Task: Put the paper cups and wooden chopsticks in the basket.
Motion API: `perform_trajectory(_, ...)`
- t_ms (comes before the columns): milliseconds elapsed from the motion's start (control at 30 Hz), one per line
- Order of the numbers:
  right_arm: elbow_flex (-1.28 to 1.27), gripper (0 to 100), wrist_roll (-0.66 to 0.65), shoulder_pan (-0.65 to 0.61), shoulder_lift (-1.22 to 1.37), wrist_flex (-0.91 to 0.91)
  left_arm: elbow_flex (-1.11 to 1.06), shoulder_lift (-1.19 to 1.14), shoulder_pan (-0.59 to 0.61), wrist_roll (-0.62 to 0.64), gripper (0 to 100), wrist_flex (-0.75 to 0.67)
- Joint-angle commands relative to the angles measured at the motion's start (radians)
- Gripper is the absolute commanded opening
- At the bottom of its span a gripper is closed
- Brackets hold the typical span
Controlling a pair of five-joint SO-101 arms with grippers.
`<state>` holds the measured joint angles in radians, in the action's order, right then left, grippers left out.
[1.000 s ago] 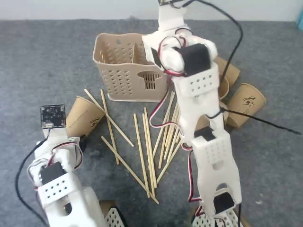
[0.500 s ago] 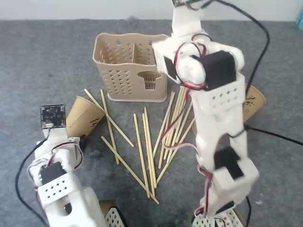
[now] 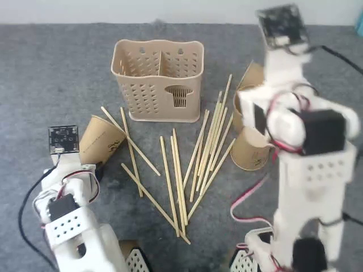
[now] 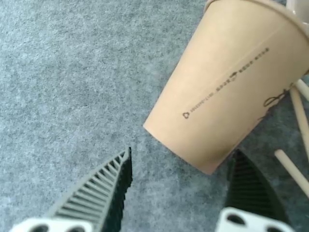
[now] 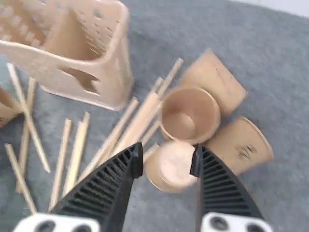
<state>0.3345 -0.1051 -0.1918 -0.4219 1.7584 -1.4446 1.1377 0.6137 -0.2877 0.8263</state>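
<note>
Left tool (image 4: 182, 153) spread wide, a paper cup (image 4: 231, 92) (on its side) just ahead; right tool (image 5: 167, 146) parted over other cups (image 5: 188, 113)

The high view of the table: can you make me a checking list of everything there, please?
Surface: grey fuzzy mat, nothing spilled.
Job's things: basket upright, two compartments, both empty; one paper cup lying by the left arm; four more cups bunched at the basket's other side; chopsticks scattered in front of the basket.
Clutter: nothing seen.
Claws: left claw open at the lying cup's base; right claw open above the bunched cups.
Cables: red, white and black wires on the arms; black cable trailing over the mat.
Surroundings: pale wall behind.
</note>
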Motion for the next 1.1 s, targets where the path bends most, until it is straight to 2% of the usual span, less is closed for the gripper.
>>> perform_trajectory(0,-0.115,17.7,-0.068,0.094,-0.108,0.025,0.004,0.015,-0.008,-0.018,30,-0.023)
perform_trajectory(233,-0.394,17.7,-0.117,0.223,-0.13,-0.137,0.004,0.015,-0.008,-0.018,30,-0.017)
perform_trajectory(567,-0.703,17.7,-0.126,0.234,-0.127,-0.521,0.004,0.015,-0.008,-0.018,30,-0.015)
perform_trajectory(1067,-0.434,17.7,-0.061,0.226,0.318,-0.598,0.004,0.015,-0.008,-0.018,30,-0.015)
